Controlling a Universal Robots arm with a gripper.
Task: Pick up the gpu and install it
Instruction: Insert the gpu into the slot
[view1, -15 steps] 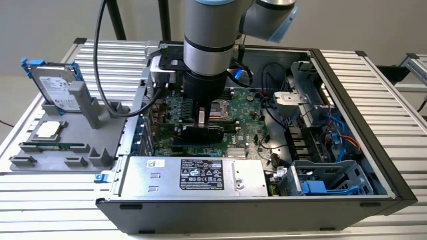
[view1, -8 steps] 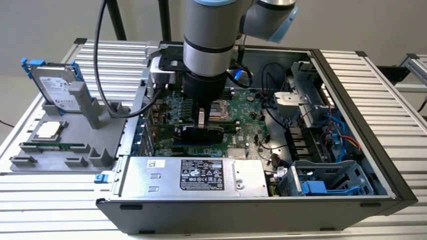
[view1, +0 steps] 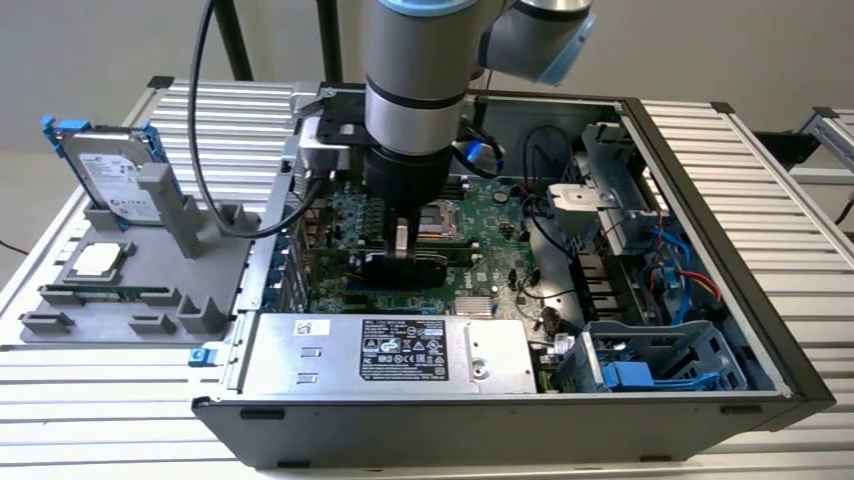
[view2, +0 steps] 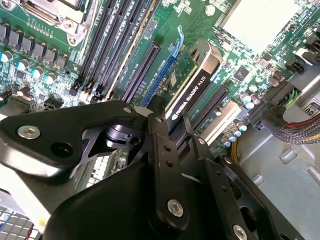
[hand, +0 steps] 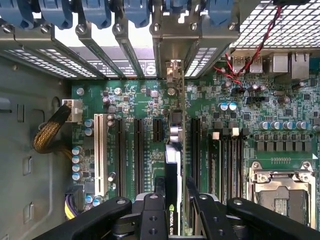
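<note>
The gpu (view1: 407, 268) stands on edge over the green motherboard (view1: 501, 260) inside the open computer case, under the arm. My gripper (view1: 400, 245) is shut on it from above. In the second wrist view the black shroud of the gpu (view2: 195, 82) runs between the two black fingers (view2: 159, 131), above a blue-latched slot. In the first wrist view the gpu (hand: 172, 160) shows edge-on, held in my gripper (hand: 175, 187), its silver bracket (hand: 172, 70) against the rear slot openings. Whether it is fully seated I cannot tell.
A grey holder tray (view1: 80, 330) at the exterior view's left carries a hard drive (view1: 114, 175), a processor (view1: 94, 260) and a memory stick (view1: 107, 294). The power supply (view1: 387, 350) lies at the case front, a drive cage (view1: 654, 365) and cables at the right.
</note>
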